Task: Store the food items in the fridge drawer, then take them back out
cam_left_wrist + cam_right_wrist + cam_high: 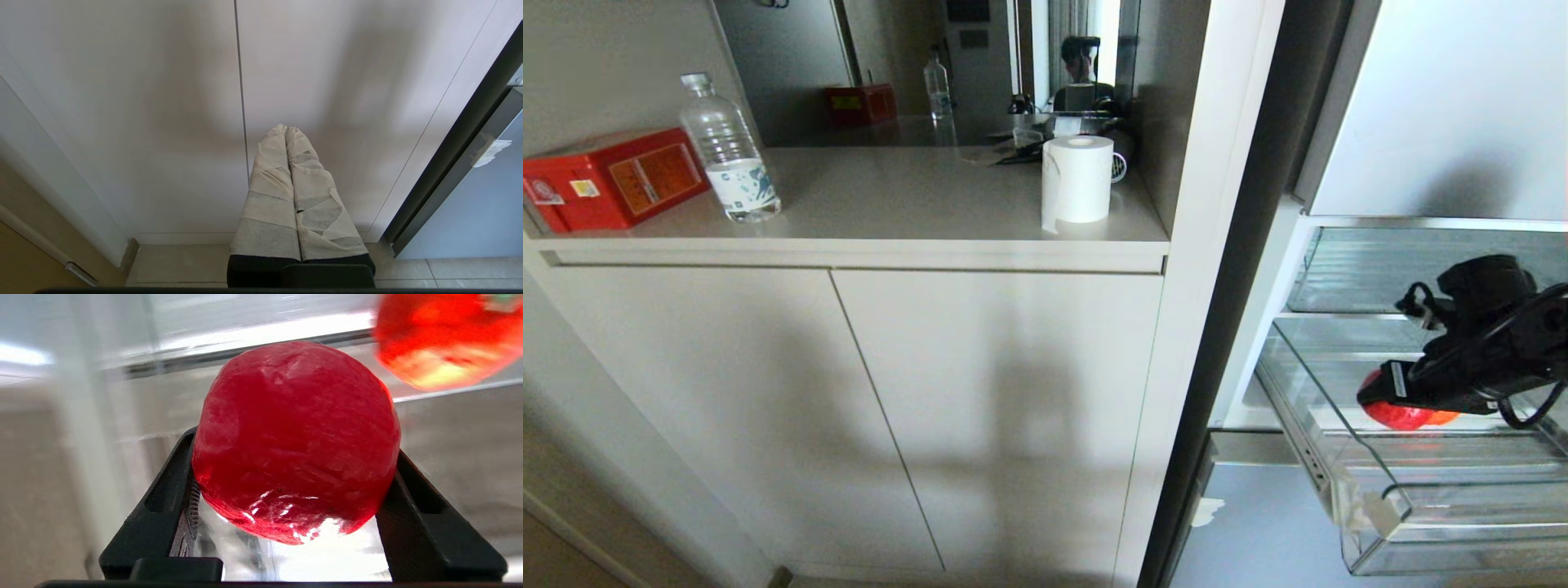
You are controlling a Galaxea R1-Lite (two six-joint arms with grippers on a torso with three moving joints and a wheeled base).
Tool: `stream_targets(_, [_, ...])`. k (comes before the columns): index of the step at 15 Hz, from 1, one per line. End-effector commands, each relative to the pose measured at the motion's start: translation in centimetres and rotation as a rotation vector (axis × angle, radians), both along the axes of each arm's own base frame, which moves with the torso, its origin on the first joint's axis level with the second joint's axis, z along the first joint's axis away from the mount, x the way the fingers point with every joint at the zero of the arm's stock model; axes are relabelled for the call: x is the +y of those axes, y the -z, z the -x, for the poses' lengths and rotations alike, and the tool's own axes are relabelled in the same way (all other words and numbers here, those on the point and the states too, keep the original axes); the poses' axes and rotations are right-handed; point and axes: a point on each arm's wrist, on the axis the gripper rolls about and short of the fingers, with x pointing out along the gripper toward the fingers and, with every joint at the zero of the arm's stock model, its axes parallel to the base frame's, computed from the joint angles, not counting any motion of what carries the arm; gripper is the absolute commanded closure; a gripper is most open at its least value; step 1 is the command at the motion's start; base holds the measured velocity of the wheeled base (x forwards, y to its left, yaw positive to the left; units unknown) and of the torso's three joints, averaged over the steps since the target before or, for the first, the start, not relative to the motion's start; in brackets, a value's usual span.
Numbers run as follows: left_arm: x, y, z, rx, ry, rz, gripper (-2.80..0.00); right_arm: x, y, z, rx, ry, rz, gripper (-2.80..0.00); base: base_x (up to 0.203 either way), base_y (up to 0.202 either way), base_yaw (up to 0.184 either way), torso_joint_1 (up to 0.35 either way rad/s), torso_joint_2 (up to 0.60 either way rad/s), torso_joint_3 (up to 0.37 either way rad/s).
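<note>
Red piece: the red food item point(296, 441) sits right between the two black fingers point(163, 502) of the right gripper point(294, 490), both sides pressed against it, down inside the fridge drawer point(1372, 490).
Orange piece: the orange food item point(445, 339) lies just beside the red one, farther in; from the head view only a sliver of it point(1444, 418) peeks out under the gripper.
Drawer: pulled out, clear plastic, ribbed floor, beige tape scrap point(1380, 514) at its front corner; the clear bin point(1372, 269) above is shut.
Grip: the right gripper is clamped on the red piece, jaws part-way in because the piece is wide; nothing slack shows on either side.
Step in hand: looks like the take-out half, with the red piece being picked up.
How to do it well: my read is lift straight up before pulling back, so the piece clears the stepped front lip; keep the squeeze steady, that glossy skin could slip; steer away from the orange neighbour so it doesn't roll.
Right arm pose: reaching in from the right edge of the head view, wrist point(1486, 327) low over the drawer, fingers angled down and toward the robot's left, cable looping behind.
Left arm: parked low, left gripper point(292, 192) with tape-wrapped fingers pressed together, pointing at the cabinet doors point(163, 122), holding nothing.
</note>
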Motion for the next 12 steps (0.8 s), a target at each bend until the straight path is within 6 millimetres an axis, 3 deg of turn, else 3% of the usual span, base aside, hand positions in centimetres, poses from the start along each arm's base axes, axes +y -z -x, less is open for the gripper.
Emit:
stream_targets(1, [0.0, 0.0, 0.0, 0.000, -0.001, 0.000, 0.00, 0.9, -5.1, 5.1, -0.141, 0.000, 0.026, 0.00, 0.000, 0.000, 0.000, 0.000, 0.00, 0.000])
stream_targets(5, [0.0, 0.0, 0.0, 0.000, -0.001, 0.000, 0.00, 1.7, -8.4, 13.5, -0.281, 0.058, 0.081, 0.00, 0.000, 0.000, 0.000, 0.000, 0.00, 0.000])
stream_targets(7, [0.0, 0.0, 0.0, 0.000, -0.001, 0.000, 0.00, 1.2, -9.3, 16.6, -0.339, 0.130, 0.124, 0.00, 0.000, 0.000, 0.000, 0.000, 0.00, 0.000])
stream_targets(9, [0.0, 0.0, 0.0, 0.000, -0.001, 0.000, 0.00, 1.0, -9.1, 18.9, -0.359, 0.187, 0.149, 0.00, 0.000, 0.000, 0.000, 0.000, 0.00, 0.000])
stream_targets(12, [0.0, 0.0, 0.0, 0.000, -0.001, 0.000, 0.00, 0.8, -8.5, 20.5, -0.392, 0.241, 0.170, 0.00, 0.000, 0.000, 0.000, 0.000, 0.00, 0.000])
